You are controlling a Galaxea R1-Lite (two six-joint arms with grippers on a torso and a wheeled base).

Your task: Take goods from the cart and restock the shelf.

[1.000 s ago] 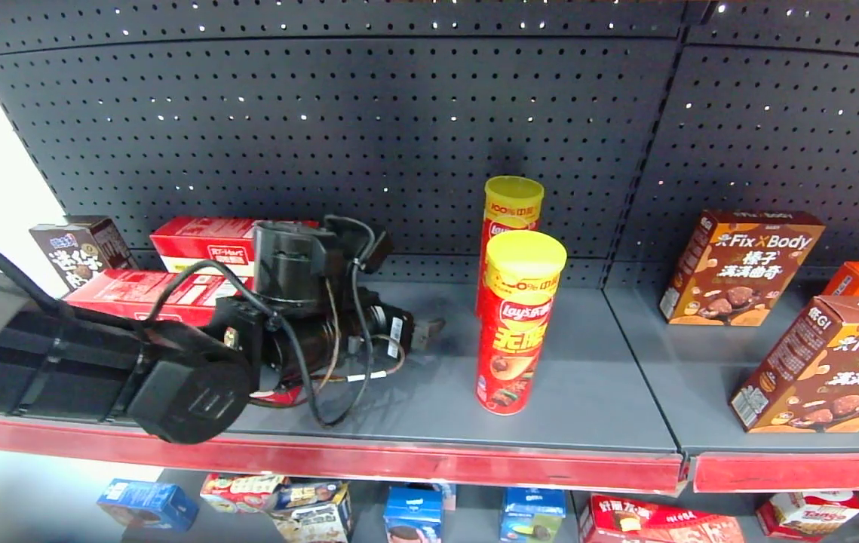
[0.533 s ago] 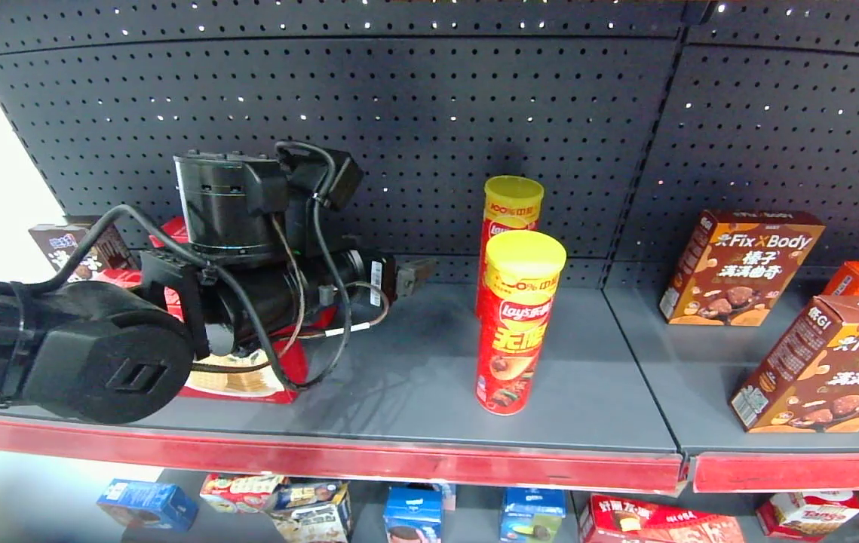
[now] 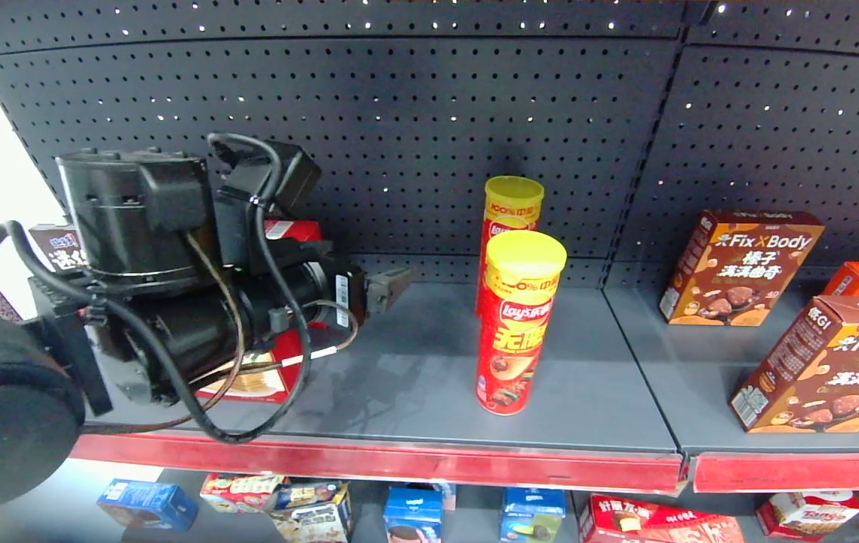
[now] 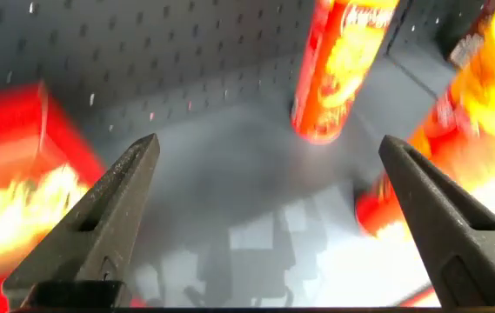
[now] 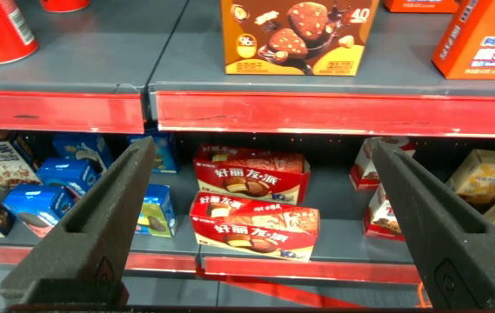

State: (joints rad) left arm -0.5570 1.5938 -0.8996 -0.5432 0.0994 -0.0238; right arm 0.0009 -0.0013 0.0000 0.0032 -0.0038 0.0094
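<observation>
On the grey shelf (image 3: pixel 414 377) lies a flat red box (image 3: pixel 267 377), partly hidden under my left arm. My left gripper (image 3: pixel 391 284) hovers just above the shelf, right of that box and left of the chip cans. Its fingers (image 4: pixel 99 235) stand open with nothing between them; the left wrist view shows the red box (image 4: pixel 12 200) to one side and a red chip can (image 4: pixel 338 69) ahead. My right gripper (image 5: pixel 260 217) is open and empty, facing the lower shelves with red boxes (image 5: pixel 251 174).
Two red chip cans with yellow lids (image 3: pixel 523 317) stand mid-shelf, one behind the other. Another red box (image 3: pixel 289 228) and a dark box (image 3: pixel 59 249) sit at the back left. Brown cookie boxes (image 3: pixel 742 268) stand to the right. Bare shelf lies between my left gripper and the cans.
My left arm has risen off the red box and drawn back to the left. The box stays lying on the shelf.
</observation>
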